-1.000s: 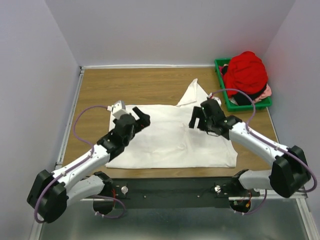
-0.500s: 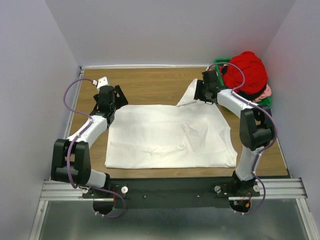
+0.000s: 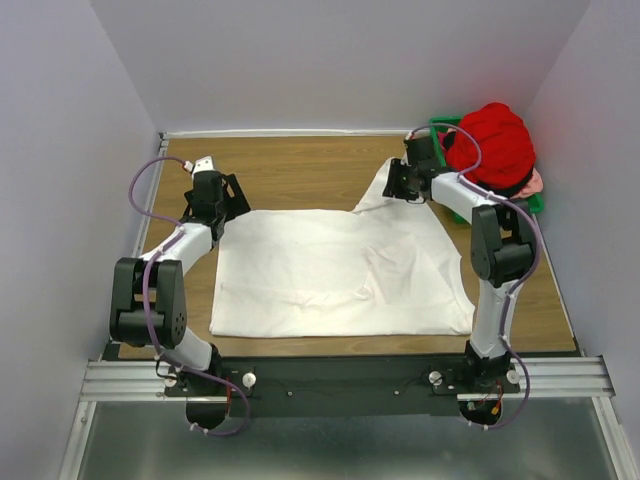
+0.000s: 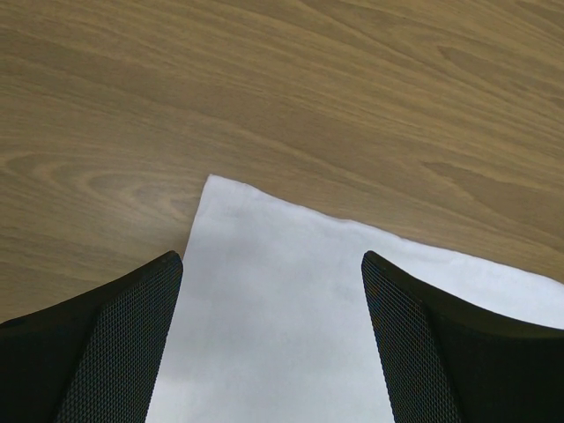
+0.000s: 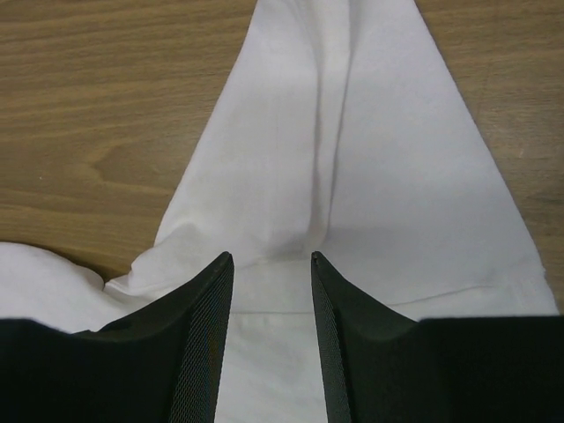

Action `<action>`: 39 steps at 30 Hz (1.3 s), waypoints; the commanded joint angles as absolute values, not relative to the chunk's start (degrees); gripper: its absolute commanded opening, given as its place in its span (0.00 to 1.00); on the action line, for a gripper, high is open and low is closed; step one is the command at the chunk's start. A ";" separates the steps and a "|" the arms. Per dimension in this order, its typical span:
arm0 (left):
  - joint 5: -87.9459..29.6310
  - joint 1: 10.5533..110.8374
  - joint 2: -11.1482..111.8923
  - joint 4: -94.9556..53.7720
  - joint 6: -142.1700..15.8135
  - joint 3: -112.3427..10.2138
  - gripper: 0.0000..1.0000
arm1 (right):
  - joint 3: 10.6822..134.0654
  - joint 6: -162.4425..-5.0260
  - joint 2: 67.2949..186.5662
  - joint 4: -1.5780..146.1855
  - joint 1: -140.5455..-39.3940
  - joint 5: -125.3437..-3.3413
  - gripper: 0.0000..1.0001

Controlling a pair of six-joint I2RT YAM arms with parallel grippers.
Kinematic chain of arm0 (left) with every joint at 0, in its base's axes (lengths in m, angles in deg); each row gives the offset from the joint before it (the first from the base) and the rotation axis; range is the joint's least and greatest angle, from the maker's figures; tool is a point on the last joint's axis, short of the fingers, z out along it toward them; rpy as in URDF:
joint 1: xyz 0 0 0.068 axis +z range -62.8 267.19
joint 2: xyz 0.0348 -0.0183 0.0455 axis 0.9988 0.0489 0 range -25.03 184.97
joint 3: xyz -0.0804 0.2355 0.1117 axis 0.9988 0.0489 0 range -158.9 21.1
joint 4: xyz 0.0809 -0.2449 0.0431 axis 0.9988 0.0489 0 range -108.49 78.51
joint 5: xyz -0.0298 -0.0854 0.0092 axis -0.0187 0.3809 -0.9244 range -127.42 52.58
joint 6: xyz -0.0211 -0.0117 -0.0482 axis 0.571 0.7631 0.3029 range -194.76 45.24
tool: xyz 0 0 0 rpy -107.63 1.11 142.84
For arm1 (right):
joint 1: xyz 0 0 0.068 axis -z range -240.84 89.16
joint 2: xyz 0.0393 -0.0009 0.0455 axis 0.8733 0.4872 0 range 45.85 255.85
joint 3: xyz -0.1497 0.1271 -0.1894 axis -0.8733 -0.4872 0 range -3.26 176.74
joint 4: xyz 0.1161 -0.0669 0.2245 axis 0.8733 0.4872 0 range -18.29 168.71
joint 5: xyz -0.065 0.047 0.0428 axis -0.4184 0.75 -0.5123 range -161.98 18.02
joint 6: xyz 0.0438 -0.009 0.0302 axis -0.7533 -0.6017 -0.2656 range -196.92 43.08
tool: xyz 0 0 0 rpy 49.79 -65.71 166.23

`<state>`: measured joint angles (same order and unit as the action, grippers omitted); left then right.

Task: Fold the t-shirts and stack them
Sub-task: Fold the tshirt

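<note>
White t-shirt (image 3: 340, 275), lying flat and spread out on the near half of the wooden table (image 3: 300, 160), with a few shallow creases across its right side. One sleeve (image 3: 385, 185) points away from the arms at the far right of the shirt; in the right wrist view this sleeve (image 5: 352, 159) fans out over the wood, with a soft fold down its middle. The far left corner (image 4: 216, 187) of the shirt lies flat on the table.

Left gripper (image 3: 224, 203), hanging over that far left corner. In the left wrist view its two black fingers (image 4: 106, 352) are spread wide, the left gripper (image 4: 271, 261) holding nothing, with cloth showing between them.

Right gripper (image 3: 398, 186), over the base of the sleeve. Its fingers (image 5: 198, 352) stand a narrow gap apart, the right gripper (image 5: 271, 258) pinching nothing; whether the tips touch the cloth cannot be told.

Red t-shirt (image 3: 492, 145), heaped in the green bin (image 3: 495, 213) at the far right corner of the table, just beside the right gripper. A pink shirt (image 3: 537, 182) shows at the edge of the heap beneath it.
</note>
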<state>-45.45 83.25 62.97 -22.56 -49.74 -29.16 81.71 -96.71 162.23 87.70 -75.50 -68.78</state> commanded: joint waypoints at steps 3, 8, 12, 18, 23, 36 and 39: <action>-43.31 84.29 64.35 -23.50 -51.20 -31.54 0.90 | 83.31 -95.38 165.82 86.83 -75.61 -65.83 0.45; -43.92 84.56 65.05 -23.32 -51.55 -31.72 0.90 | 83.49 -95.47 167.05 86.91 -75.70 -66.18 0.44; -44.80 84.91 66.19 -22.53 -52.17 -32.42 0.90 | 84.10 -95.29 167.93 86.83 -75.70 -66.27 0.42; -45.68 86.05 68.65 -20.60 -53.31 -34.35 0.89 | 84.63 -95.20 168.37 86.91 -75.70 -65.22 0.13; -46.12 86.32 71.55 -18.75 -53.93 -36.11 0.83 | 84.37 -95.03 167.75 86.91 -75.70 -65.39 0.03; -48.32 86.67 78.06 -14.36 -55.33 -41.38 0.63 | 83.40 -95.03 166.26 86.91 -75.70 -64.87 0.02; -47.79 86.67 79.73 -14.01 -55.51 -42.70 0.59 | 83.22 -95.03 166.00 86.91 -75.61 -64.78 0.02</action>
